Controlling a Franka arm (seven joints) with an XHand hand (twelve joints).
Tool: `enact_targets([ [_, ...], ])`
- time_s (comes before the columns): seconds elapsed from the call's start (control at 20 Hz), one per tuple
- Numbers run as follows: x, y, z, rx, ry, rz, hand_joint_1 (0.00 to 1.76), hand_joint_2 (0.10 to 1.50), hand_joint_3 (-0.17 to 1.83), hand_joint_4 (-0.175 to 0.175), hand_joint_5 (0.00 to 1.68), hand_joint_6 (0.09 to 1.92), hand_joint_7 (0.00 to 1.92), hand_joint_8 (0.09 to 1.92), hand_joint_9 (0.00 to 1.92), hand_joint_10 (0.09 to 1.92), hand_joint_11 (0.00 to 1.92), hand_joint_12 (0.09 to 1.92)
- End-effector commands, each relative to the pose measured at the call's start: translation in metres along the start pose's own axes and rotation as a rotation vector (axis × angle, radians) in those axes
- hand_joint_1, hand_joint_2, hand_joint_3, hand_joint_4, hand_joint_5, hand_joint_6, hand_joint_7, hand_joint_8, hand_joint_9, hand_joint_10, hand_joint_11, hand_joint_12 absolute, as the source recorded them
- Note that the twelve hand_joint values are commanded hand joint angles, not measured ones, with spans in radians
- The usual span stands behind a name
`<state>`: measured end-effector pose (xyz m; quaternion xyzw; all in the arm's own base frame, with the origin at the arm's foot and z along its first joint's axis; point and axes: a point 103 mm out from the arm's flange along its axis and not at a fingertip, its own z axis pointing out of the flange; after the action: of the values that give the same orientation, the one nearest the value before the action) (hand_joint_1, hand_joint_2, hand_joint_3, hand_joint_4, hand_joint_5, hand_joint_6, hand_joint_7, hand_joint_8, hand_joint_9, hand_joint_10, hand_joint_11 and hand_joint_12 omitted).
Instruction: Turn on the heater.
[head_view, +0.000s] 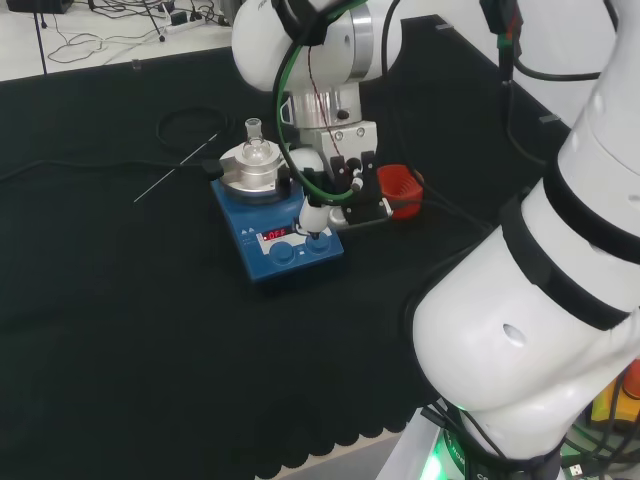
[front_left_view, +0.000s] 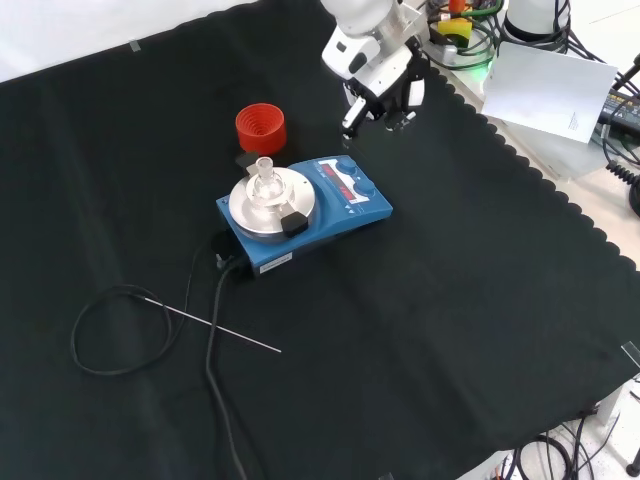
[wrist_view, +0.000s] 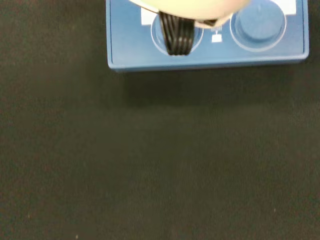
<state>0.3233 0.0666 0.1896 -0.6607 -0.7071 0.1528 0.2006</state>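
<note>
The heater (head_view: 262, 262) is a blue box with a round metal plate, a red lit display and two blue knobs on its front panel. A small clear flask (head_view: 256, 150) stands on the plate. The hand (head_view: 340, 190) hangs over the panel's right side in the head view, one straight finger pointing down onto the right knob (head_view: 319, 247). In the wrist view the black ribbed fingertip (wrist_view: 175, 35) covers one knob of the heater (wrist_view: 200, 57), and the other knob (wrist_view: 257, 25) is free. In the front view the hand (front_left_view: 380, 80) is just beyond the heater (front_left_view: 340, 210). I cannot tell whether the fingertip touches.
A red ribbed ring stand (front_left_view: 261, 127) sits on the cloth close behind the heater in the front view. A black power cable (front_left_view: 110, 330) loops away from the heater, and a thin metal rod (front_left_view: 225, 330) lies across it. A white sheet (front_left_view: 545, 90) lies past the cloth's edge.
</note>
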Motion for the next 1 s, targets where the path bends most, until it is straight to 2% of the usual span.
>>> enact_targets([
  [0.05,0.007,0.003,0.015,0.060,-0.006,-0.002,1.42,0.70,1.01,-0.041,0.22,0.76,1.61,1.55,1.67,1.65,1.27,1.37],
  [0.45,0.012,0.006,0.026,0.092,-0.007,-0.010,1.42,0.69,1.03,-0.037,0.22,0.67,1.62,1.54,1.68,1.65,1.29,1.37],
  [1.0,0.010,0.009,0.034,0.173,-0.009,0.000,1.44,0.66,1.07,-0.036,0.25,0.59,1.64,1.54,1.69,1.66,1.29,1.39],
])
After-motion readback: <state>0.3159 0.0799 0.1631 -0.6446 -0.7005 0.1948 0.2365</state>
